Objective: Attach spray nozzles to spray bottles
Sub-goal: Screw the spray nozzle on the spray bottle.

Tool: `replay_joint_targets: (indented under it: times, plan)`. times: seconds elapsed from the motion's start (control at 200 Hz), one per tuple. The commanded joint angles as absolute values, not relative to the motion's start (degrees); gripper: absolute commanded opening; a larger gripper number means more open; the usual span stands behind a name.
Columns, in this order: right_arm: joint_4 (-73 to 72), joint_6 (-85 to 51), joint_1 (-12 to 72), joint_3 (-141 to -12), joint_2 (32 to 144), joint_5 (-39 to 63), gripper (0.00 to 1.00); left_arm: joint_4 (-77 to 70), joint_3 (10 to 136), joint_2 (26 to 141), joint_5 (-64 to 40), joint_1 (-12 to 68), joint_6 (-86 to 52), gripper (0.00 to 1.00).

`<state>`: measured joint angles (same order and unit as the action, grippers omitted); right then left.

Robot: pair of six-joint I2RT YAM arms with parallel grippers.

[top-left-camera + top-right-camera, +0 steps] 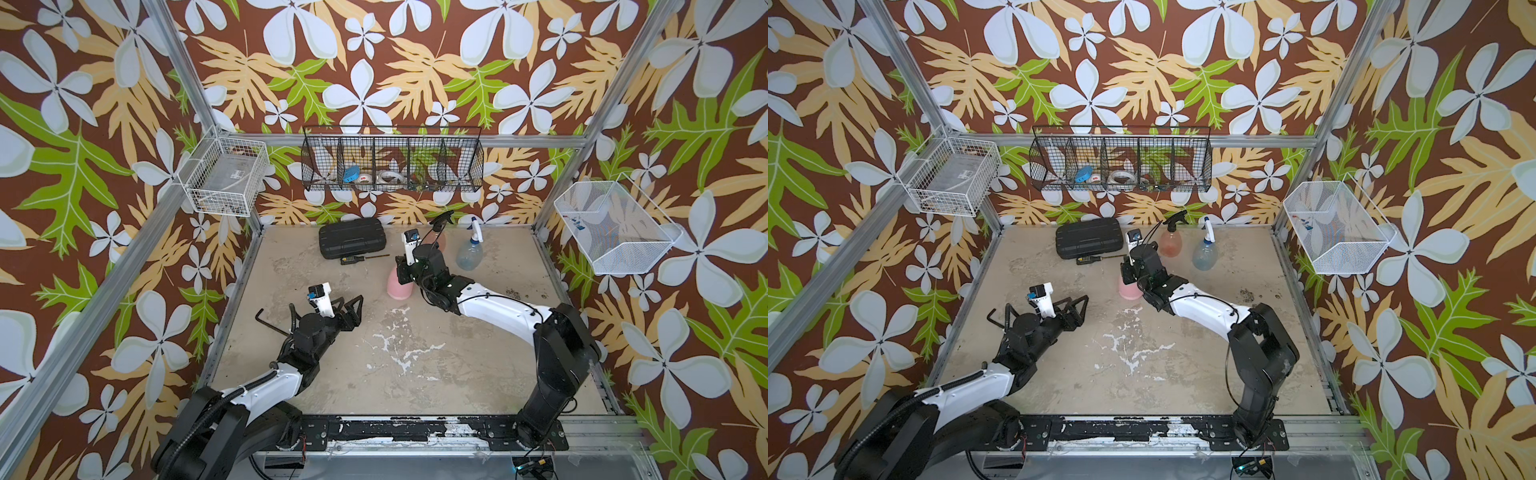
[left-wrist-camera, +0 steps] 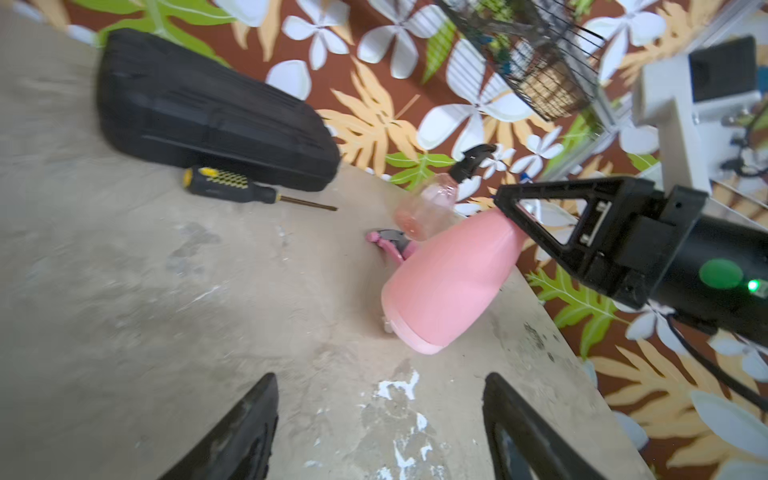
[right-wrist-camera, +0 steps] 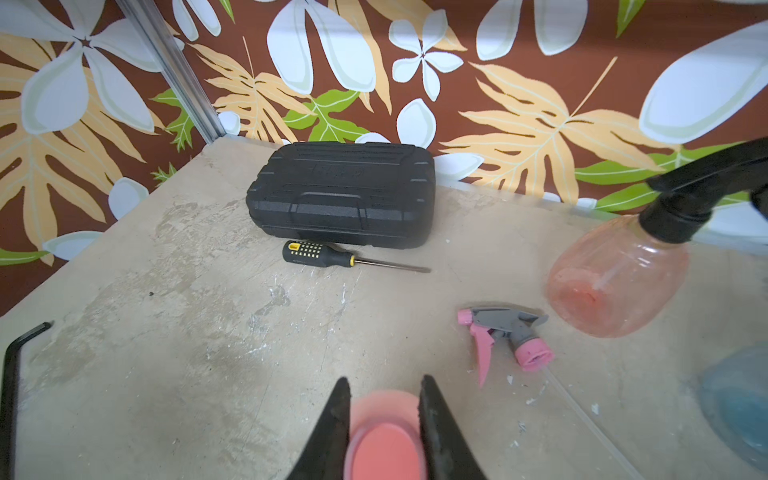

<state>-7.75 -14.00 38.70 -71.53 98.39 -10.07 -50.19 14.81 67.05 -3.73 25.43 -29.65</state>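
Observation:
The opaque pink cone-shaped bottle [image 1: 397, 287] [image 2: 449, 274] is held up over mid-table without a nozzle, and my right gripper [image 3: 382, 380] is shut on its neck from above. Just behind that bottle the grey-and-pink nozzle [image 3: 505, 332] [image 2: 392, 241] lies on its side, hidden by the right arm in both top views. The orange-red bottle [image 1: 1170, 245] wears a black nozzle, and the bluish bottle [image 1: 1205, 254] wears a white-and-blue one; both stand at the back. Left of the pink bottle my left gripper [image 2: 380, 376] [image 1: 352, 307] hovers open and empty.
A flat black ribbed case [image 1: 351, 237] lies at the back with a black-and-yellow screwdriver [image 1: 357, 259] in front of it. A black hex key [image 1: 266, 322] lies by the table's left edge. Wire baskets [image 1: 392, 160] hang on the back and side walls.

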Motion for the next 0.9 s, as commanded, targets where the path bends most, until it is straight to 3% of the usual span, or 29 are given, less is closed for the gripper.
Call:
replay_joint_targets:
  times: [0.0, 0.155, 0.3, 0.485, 0.555, 0.896]
  plan:
    - [-1.7, -10.4, 37.8, -70.8, 94.6, -8.2, 0.02, -59.5, 19.0, 71.9, -13.0, 26.8, -15.6, 0.76]
    - [1.5, -9.4, 37.3, -68.4, 86.6, -7.8, 0.02, -67.6, 21.6, 78.5, -19.7, 27.3, -0.9, 0.82]
    - [4.2, -7.0, 37.4, -67.8, 80.7, -6.6, 0.03, -80.2, 21.8, 84.6, -21.4, 27.3, 1.7, 0.9]
    - [5.4, -6.9, 37.3, -68.4, 76.5, -3.1, 0.02, -77.3, 27.8, 89.4, -32.3, 27.4, -2.6, 0.93]
    - [5.1, -6.7, 37.4, -68.4, 75.4, -1.6, 0.02, -74.9, 29.0, 90.3, -33.8, 27.5, -2.0, 0.99]
    - [4.9, -7.3, 40.7, -70.8, 75.4, 1.8, 0.02, -72.8, 31.2, 92.1, -38.8, 28.3, -1.3, 1.0]
